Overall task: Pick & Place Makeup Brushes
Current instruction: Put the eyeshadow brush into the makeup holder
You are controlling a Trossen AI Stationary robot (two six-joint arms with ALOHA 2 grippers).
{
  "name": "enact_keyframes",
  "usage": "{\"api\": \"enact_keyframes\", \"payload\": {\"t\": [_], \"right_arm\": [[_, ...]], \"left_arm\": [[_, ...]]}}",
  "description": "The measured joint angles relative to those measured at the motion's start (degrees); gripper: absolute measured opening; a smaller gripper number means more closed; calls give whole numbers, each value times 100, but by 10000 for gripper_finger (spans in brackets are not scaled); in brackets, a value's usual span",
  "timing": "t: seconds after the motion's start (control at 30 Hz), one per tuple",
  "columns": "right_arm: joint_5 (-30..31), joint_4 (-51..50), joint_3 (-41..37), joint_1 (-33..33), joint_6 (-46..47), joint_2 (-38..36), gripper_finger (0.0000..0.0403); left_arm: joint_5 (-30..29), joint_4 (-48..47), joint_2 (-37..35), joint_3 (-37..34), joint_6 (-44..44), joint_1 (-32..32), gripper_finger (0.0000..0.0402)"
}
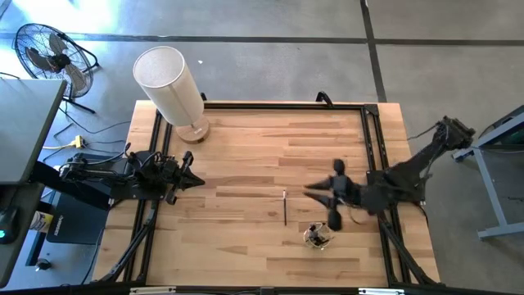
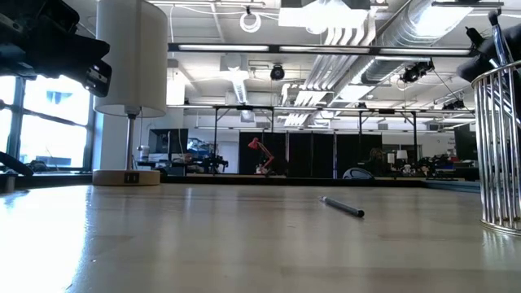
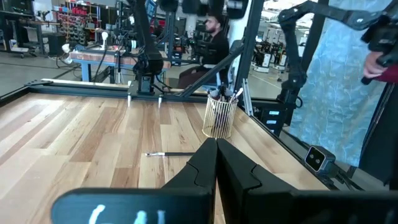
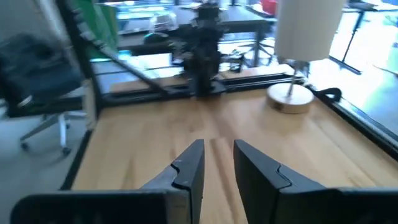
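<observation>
One thin dark makeup brush [image 1: 284, 207] lies flat on the wooden table, also seen in the low view [image 2: 342, 207] and the left wrist view [image 3: 169, 154]. Several more brushes stand in a wire cup [image 1: 318, 236] near the table's near edge [image 3: 221, 115]. My right gripper [image 1: 315, 194] hovers just right of the lying brush and beyond the cup, open and empty [image 4: 217, 146]. My left gripper [image 1: 195, 180] waits at the table's left side, shut and empty [image 3: 216, 146].
A white-shaded lamp [image 1: 172, 86] stands at the table's far left corner [image 2: 130, 57] [image 4: 308, 31]. A floor fan [image 1: 49, 53] stands off the table. People [image 3: 214, 37] show in the room beyond. Bare wood [image 1: 246, 147] lies between the two arms.
</observation>
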Motion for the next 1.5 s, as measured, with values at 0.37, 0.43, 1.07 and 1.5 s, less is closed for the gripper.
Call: {"api": "enact_keyframes", "payload": {"t": [0.37,0.43,1.07,1.5], "right_arm": [[-1315,-762,2416,-1730,500,2673,96],[-1375,-1462,2983,-1953,941,3184,106],[-3982,-5440,4561,-3359,5623,5845,136],[-4334,-4290,3399,-3445,6428,5796,136]], "left_arm": [[2,0,-2,0,2,-1,1],[2,0,0,0,0,-2,1],[1,2,-1,0,0,-1,1],[0,0,-2,0,0,-2,1]]}}
